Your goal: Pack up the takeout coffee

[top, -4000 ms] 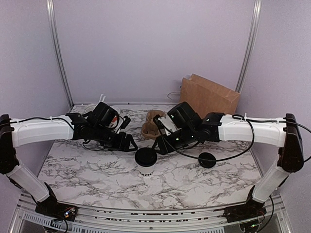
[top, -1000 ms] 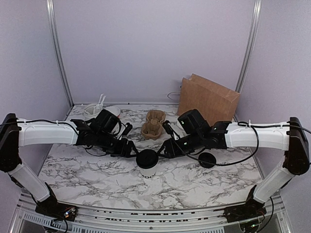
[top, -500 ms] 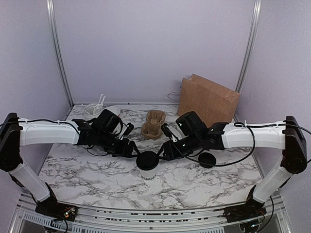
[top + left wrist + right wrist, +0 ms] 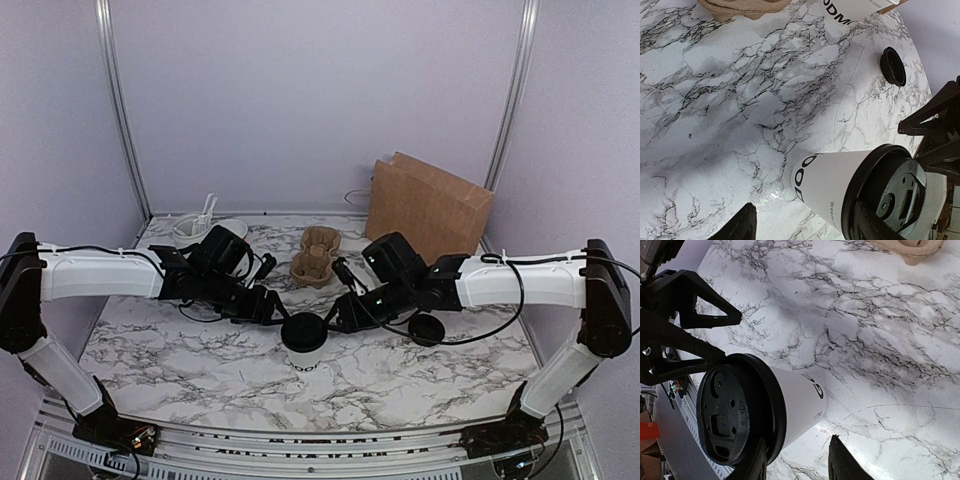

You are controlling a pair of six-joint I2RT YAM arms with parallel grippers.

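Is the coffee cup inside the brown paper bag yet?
No, the coffee cup stands on the table, out in front of the brown bag.

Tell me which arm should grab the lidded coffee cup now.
Probably left. The left end effector is partly open with the takeout coffee roughly between its fingers; the right end effector is less open, one finger overlapping the lid.

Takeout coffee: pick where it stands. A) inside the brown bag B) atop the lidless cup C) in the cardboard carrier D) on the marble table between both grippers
D: the takeout coffee stands upright on the marble table, with the left gripper and right gripper on either side of it.
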